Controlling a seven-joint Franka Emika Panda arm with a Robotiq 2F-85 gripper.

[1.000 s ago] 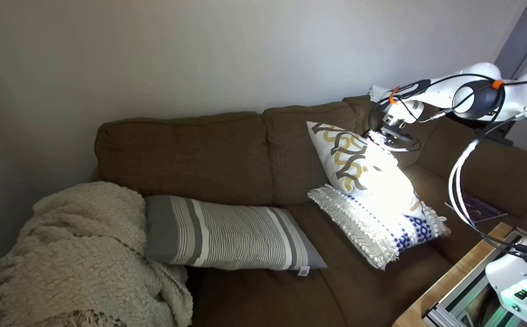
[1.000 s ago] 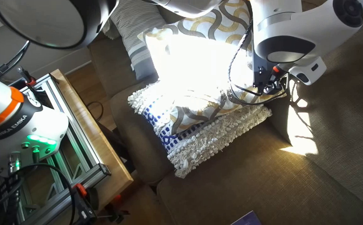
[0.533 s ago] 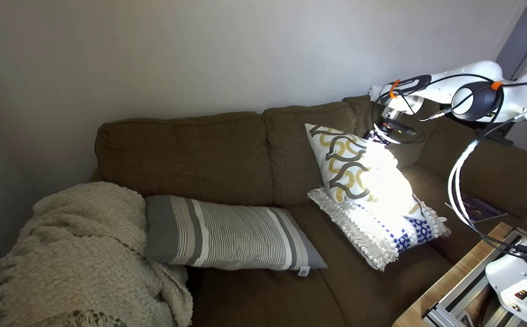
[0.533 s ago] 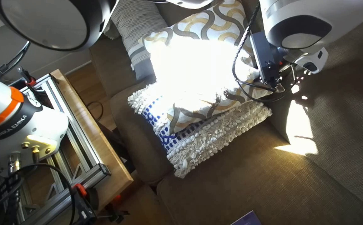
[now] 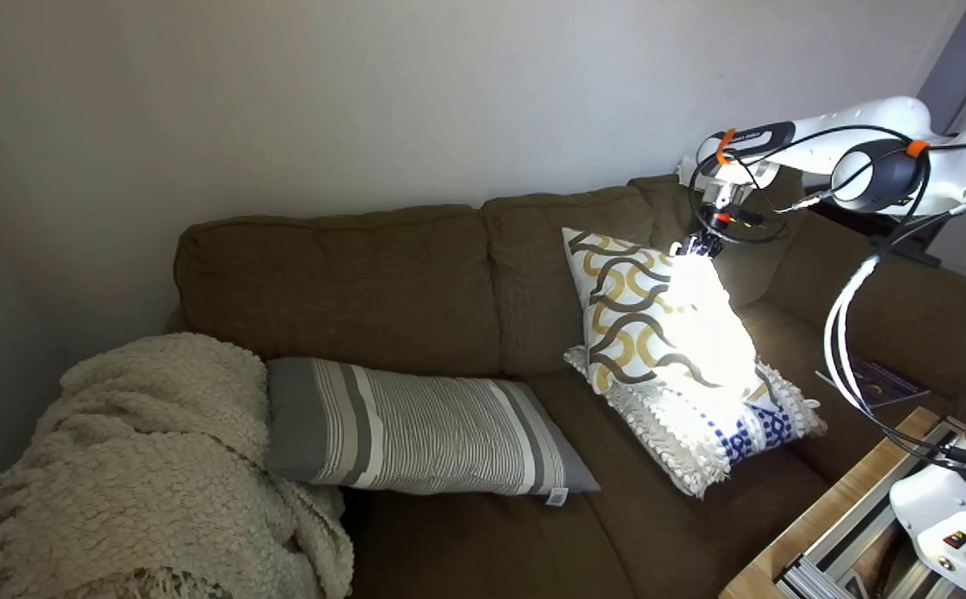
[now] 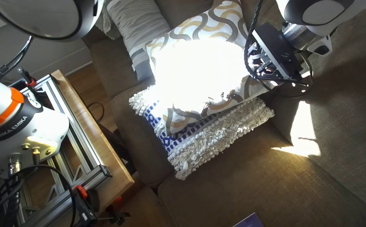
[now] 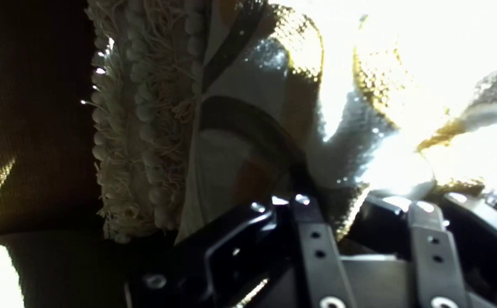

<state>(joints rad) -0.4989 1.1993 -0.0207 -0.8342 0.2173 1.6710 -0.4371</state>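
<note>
The hand (image 7: 355,209) is clenching the swirl pillow (image 5: 657,324) by its edge, with patterned cloth showing between the fingers (image 7: 329,273), while the tips are hiding in shadow and glare. The swirl pillow, white with brown and gold bands, is resting at a tilt on top of the fringed cushion (image 6: 208,138), and strong light is washing out much of its face in both exterior views. The fringed cushion's shaggy border and blue pattern are peeking out from beneath the swirl pillow, and the brown sofa (image 6: 264,186) is carrying both. Above and to the right of the swirl pillow in an exterior view, the white arm (image 5: 874,125) is arching. To the left of the swirl pillow in that same view, the striped pillow (image 5: 433,433) is lying on the sofa, its far end touching the fluffy blanket (image 5: 150,466), which is spreading in a heap farther out. On the opposite side of the swirl pillow, a purple book (image 5: 878,383) is lying on the sofa. In front of the swirl pillow, the worktop (image 6: 107,154) is bearing the arm's base (image 6: 44,126). Behind the swirl pillow, beyond the sofa's back, a wall (image 5: 416,100) is rising.
</note>
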